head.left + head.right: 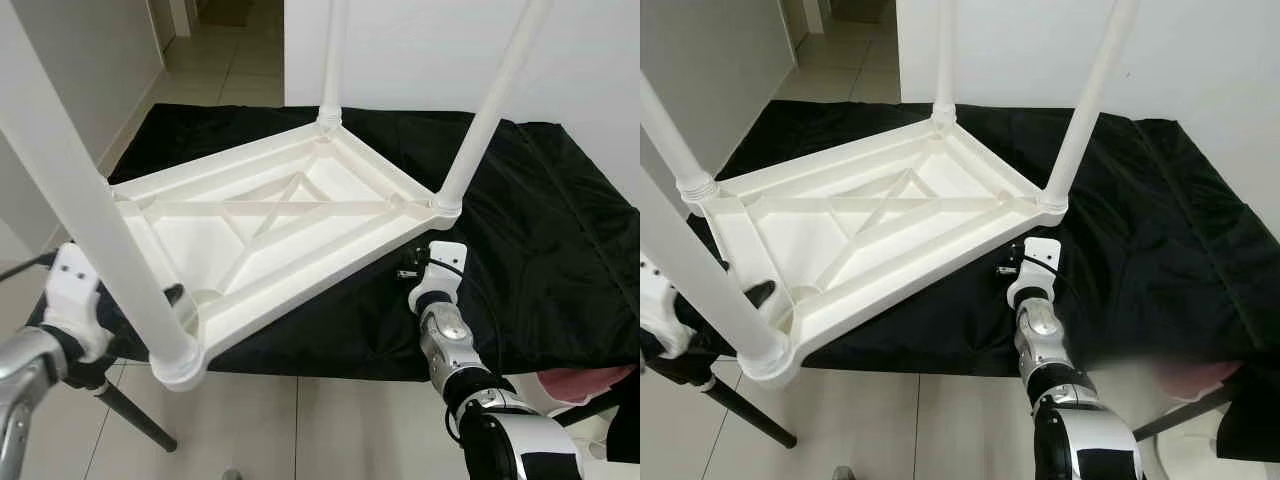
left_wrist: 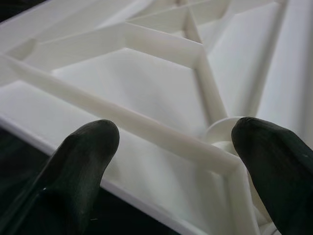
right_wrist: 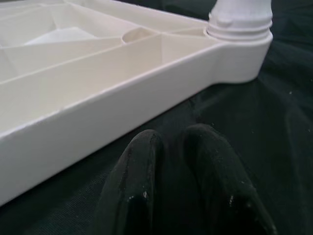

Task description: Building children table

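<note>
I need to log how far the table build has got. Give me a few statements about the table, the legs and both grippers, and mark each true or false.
1. The white table top lies upside down on the black cloth. True.
2. No legs are fitted yet. False: four legs stand up from its corners, such as the far right leg.
3. The left gripper is open, fingers spread over the ribbed underside. True.
4. The right gripper is clamped on a leg. False: it is shut and empty, low over the cloth beside the table's rim.

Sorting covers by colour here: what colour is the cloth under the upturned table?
Black cloth, plain, no pattern; the left eye view shows it best.
</note>
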`<state>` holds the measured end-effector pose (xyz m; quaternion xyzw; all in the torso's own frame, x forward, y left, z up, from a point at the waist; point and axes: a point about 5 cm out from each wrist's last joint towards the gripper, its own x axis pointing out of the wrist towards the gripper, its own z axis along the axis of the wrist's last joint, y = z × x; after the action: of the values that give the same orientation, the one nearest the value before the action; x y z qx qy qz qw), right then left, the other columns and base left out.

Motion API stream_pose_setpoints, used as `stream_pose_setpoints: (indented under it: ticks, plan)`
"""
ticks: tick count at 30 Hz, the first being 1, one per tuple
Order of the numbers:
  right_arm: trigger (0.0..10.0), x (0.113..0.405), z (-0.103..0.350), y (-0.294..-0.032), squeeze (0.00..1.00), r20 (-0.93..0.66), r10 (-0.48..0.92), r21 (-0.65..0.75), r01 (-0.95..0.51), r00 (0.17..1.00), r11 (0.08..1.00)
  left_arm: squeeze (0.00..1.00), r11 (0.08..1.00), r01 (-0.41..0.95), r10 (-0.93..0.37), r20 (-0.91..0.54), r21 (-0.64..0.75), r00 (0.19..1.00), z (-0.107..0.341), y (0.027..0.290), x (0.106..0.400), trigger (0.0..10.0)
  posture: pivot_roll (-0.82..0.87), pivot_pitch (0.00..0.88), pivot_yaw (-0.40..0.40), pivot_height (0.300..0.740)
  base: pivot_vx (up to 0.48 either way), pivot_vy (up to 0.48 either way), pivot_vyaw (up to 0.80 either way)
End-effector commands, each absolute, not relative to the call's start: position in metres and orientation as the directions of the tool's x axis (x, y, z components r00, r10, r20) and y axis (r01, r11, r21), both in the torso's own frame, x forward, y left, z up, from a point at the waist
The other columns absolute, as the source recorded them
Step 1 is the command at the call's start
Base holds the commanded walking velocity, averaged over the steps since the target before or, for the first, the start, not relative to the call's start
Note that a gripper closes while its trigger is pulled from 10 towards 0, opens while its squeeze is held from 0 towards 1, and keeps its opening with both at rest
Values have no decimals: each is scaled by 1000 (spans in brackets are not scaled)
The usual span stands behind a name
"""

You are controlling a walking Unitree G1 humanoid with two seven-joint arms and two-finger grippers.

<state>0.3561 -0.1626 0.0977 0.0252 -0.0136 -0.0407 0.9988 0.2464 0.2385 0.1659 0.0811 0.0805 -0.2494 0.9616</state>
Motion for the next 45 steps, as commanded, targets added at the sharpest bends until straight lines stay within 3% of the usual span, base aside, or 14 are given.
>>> stream_pose_setpoints:
  ticks: [1,7,10,15,24,37,45]
  plan:
    - [10000,358,95,-162,0,-9,-74,53,74,997,996,0,795,602,-577,-211,78,789,159,222,240,10000,82,78,-4,740,0,0,0]
    - [10000,363,100,-162,0,-21,-57,49,58,998,997,0,765,641,-619,-214,52,756,153,207,238,10000,83,74,-3,740,0,0,0]
    - [10000,374,113,-161,0,-31,-27,37,28,999,999,0,674,739,-725,-186,4,663,148,165,232,10000,87,71,-4,740,0,0,0]
    - [10000,382,125,-151,0,-34,49,20,-49,998,999,0,625,780,-775,-147,-27,615,147,136,229,10000,84,69,-3,740,0,0,0]
    - [10000,393,141,-140,0,-52,146,67,-143,988,987,0,617,787,-785,-72,-18,615,157,112,234,10000,96,61,-14,740,0,0,0]
    - [10000,388,145,-155,0,71,27,55,-31,997,998,0,650,759,-760,-23,-29,650,163,104,237,10000,93,66,-22,740,0,0,0]
    - [10000,379,132,-166,0,71,-74,101,67,995,993,0,670,742,-742,-36,-18,669,163,113,243,10000,77,68,-8,740,0,0,0]
